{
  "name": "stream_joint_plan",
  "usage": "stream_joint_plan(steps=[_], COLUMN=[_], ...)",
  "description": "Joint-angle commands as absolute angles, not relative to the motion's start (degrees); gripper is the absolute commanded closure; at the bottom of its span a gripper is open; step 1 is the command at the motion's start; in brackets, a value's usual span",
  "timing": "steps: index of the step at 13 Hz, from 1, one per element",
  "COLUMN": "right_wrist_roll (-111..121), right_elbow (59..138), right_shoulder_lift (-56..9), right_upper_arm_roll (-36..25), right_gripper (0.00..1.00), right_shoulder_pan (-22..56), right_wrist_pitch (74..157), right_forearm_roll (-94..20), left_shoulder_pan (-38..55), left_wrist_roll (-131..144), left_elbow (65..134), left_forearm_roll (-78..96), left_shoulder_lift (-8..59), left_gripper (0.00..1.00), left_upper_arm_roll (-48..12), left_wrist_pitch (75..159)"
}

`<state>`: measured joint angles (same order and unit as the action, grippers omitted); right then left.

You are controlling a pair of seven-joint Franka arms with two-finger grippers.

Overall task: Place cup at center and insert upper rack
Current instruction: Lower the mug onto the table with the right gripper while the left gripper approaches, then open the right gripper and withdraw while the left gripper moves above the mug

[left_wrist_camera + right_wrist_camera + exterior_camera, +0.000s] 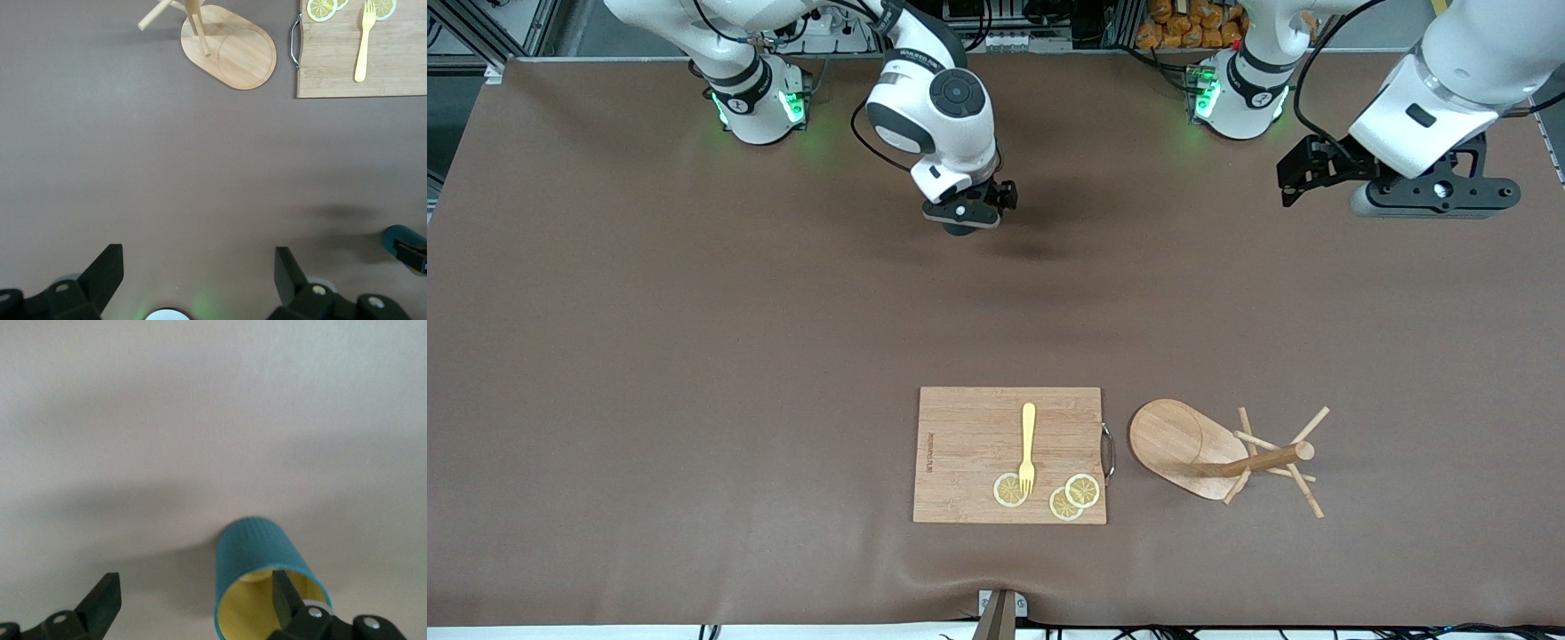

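Standing on the table directly under the right gripper point(193, 603), with one spread finger above its opening, the cup point(257, 567) looks released, so a straight lift should avoid tipping it, while the upper rack point(1227, 453) lies toppled, well apart from the waiting, open-jawed left gripper point(197, 280).

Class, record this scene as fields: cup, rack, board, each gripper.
cup: teal, ribbed, on the table, farther from the front camera than the cutting board
upper rack: lying on its side beside the cutting board, toward the left arm's end
cutting board: holds fork and three lemon slices
right gripper: open, one finger above the cup's opening
left gripper: open, waiting over bare table
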<state>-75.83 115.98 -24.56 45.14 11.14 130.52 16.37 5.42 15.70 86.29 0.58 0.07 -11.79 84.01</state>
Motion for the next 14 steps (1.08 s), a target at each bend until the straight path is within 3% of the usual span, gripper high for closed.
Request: stream_joint_plan(steps=[1, 7, 10, 14], right_wrist_roll=[-73.0, -58.8, -48.0, -35.2], right_elbow=[112.2, 98.2, 89.6, 87.4], right_shoulder_lift=[-24.8, -24.1, -21.3, -14.5], right_upper_arm_roll=[45.4, 40.3, 33.0, 23.0], right_gripper=[0.0, 0.0, 0.0, 0.0], right_shoulder_pan=[7.6, 1.9, 1.7, 1.7], right_wrist_pitch=[128.8, 117.4, 109.0, 106.2], right_forearm_roll=[17.8, 14.4, 9.7, 6.8], left_shoulder_pan=[8.3, 18.8, 27.3, 41.2], left_wrist_roll=[20.4, 36.4, 43.7, 60.9], left_elbow=[85.8, 86.0, 85.6, 81.8], left_forearm_roll=[0.8, -0.7, -3.2, -8.6], left_shoulder_lift=[0.1, 3.4, 7.9, 17.1], left_gripper=[0.0, 0.0, 0.0, 0.0], left_upper_arm_roll=[-12.0, -12.0, -12.0, -12.0], left_wrist_pitch=[84.1, 84.2, 84.3, 84.4])
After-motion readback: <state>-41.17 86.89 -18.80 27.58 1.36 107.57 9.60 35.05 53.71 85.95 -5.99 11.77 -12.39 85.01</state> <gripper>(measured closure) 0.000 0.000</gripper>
